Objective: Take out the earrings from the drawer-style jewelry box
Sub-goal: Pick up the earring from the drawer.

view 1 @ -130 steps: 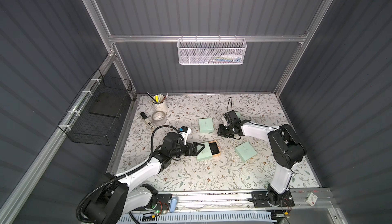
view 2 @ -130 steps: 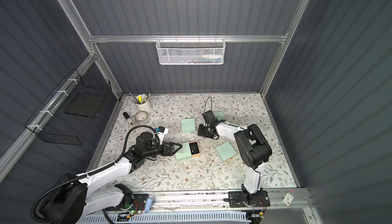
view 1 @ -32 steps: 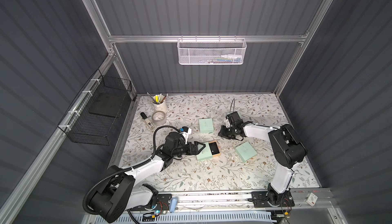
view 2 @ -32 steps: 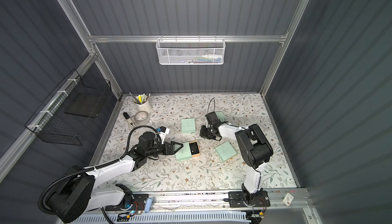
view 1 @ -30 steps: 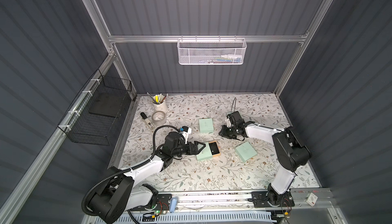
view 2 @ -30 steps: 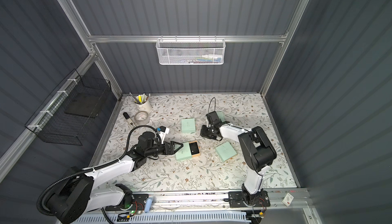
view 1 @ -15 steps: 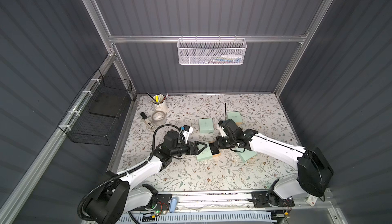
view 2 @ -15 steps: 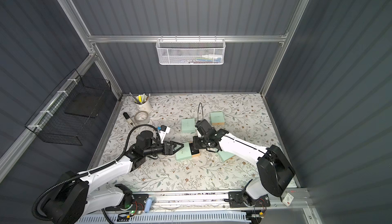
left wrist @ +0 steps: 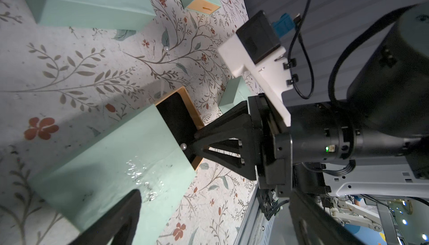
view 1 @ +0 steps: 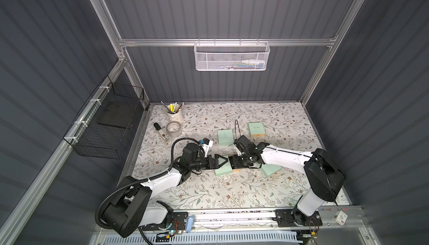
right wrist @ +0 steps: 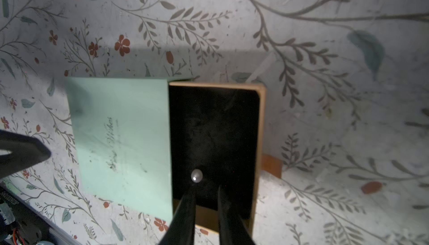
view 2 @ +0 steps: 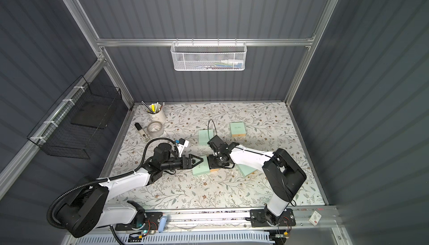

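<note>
The right gripper hangs over the pulled-out drawer with its two dark, tapering fingers close together but not met. The slim gap between them is empty, so it has hold of nothing. Just ahead of one fingertip, touching it or very nearly, lies an earring, a tiny round pearly stud, pale and glossy. It rests on the drawer's black lining, close to the mint-green box that the drawer slides out of. I judge it almost weightless, hard and slick, apt to roll or skip away if pinched off-centre. Any post it has is hidden, so the bead itself, across its widest part, is the place to take it, tips set either side and closed gently. The lining looks soft and matt, like velvet, which should keep the bead from rolling. The drawer walls are tan card with a small orange tab beyond the front, and the box is smooth stiff card with faint script on top. What seems a second stud lies on the flowered tablecloth, well ahead of the fingers, past the drawer. The left gripper stands spread wide at the box's closed end, opposite the right one, gripping nothing that I can see.
</note>
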`<state>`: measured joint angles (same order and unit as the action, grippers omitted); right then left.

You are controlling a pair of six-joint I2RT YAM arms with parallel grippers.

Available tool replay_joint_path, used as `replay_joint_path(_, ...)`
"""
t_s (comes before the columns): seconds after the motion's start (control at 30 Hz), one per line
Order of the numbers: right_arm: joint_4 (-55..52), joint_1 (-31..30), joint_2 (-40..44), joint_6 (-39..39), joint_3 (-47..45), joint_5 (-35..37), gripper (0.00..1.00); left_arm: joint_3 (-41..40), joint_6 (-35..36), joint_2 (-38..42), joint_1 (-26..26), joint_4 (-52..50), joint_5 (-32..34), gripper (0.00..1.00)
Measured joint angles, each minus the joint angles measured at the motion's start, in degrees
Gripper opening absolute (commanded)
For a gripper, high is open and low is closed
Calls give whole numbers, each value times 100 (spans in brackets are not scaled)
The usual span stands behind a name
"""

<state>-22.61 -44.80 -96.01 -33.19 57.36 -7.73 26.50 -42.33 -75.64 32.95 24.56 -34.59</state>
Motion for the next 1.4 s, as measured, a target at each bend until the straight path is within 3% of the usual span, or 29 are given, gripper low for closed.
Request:
replay_joint_path(0.97, 166, -107, -365, -17, 160, -52, 23, -52, -61, -304, 2, 214, 0, 100)
replay_joint_path(1.4, 138, -140, -402, -20, 160, 120, 16, -55, -61, -374, 2, 214, 4, 100)
